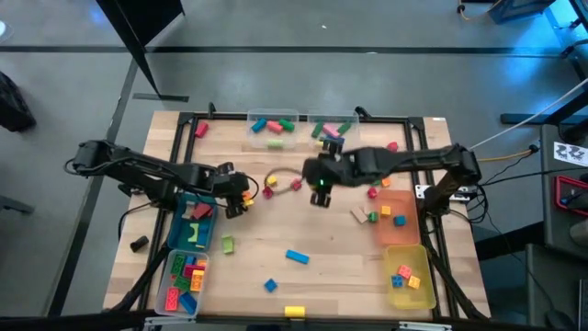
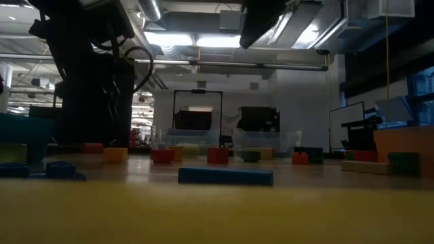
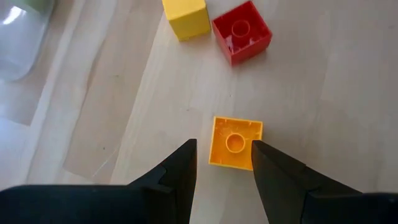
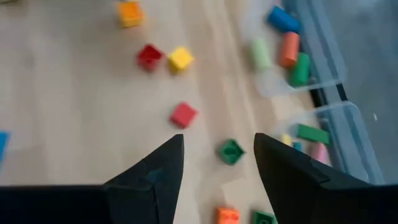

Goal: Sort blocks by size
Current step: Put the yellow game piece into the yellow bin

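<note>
Judging by looks, we take the orange block (image 3: 235, 142) for light, rigid, slick plastic, best pinched across its flat sides. It lies on the table (image 3: 348, 93) just ahead of our left gripper (image 3: 224, 163), fingers apart. Our right gripper (image 4: 219, 158) hangs over scattered blocks, fingers apart, empty. We read no writing.

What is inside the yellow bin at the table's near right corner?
The yellow bin holds a few small blocks: blue, orange and red ones show in the high view. Anything lying beneath them is covered, and the other views do not look into it.
</note>
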Controlling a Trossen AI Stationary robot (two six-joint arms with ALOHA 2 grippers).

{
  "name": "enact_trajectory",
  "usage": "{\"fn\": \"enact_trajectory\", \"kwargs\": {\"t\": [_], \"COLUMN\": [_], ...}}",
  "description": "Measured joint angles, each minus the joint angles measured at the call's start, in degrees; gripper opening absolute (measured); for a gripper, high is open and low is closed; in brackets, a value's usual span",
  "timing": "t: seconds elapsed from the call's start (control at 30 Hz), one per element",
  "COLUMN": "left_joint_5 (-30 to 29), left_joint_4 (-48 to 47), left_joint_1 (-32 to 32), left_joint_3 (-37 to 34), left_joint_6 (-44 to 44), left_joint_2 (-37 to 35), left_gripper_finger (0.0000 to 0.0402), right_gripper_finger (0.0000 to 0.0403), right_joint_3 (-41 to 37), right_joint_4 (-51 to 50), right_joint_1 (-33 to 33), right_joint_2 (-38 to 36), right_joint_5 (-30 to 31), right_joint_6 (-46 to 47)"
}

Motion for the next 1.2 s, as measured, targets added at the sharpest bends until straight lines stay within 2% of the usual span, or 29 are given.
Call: {"fn": "enact_trajectory", "kwargs": {"t": [0.2,0.43,0.67,0.9,1.03,1.1,1.2], "left_joint_5": [0.07,0.02,0.03,-0.24,-0.07,1.6,5.59], "left_joint_4": [2.11,4.58,5.78,6.64,8.31,9.93,12.44], "left_joint_1": [0.0,0.0,0.12,0.59,0.61,0.61,0.59], "left_joint_3": [-0.02,-0.03,-0.04,0.15,0.11,0.06,0.05], "left_joint_6": [1.91,3.0,3.0,2.99,3.0,2.98,3.0], "left_joint_2": [2.5,4.64,8.29,11.2,11.43,11.48,11.59], "left_gripper_finger": [0.0136,0.0136,0.0136,0.0136,0.0115,0.0098,0.0095], "right_gripper_finger": [0.0197,0.0197,0.0197,0.0197,0.0197,0.0197,0.0197], "right_joint_3": [0.03,0.04,0.02,0.02,0.02,0.02,0.02], "right_joint_4": [-5.62,-12.93,-16.8,-19.73,-21.18,-21.79,-23.41], "right_joint_1": [6.26,10.66,15.51,20.82,24.26,26.3,29.48], "right_joint_2": [-1.01,-3.04,-4.08,-4.5,-4.5,-4.5,-4.5], "right_joint_5": [2.3,7.11,7.6,11.31,11.68,12.49,15.16], "right_joint_6": [-0.88,6.97,8.67,13.72,17.16,19.48,24.18]}}
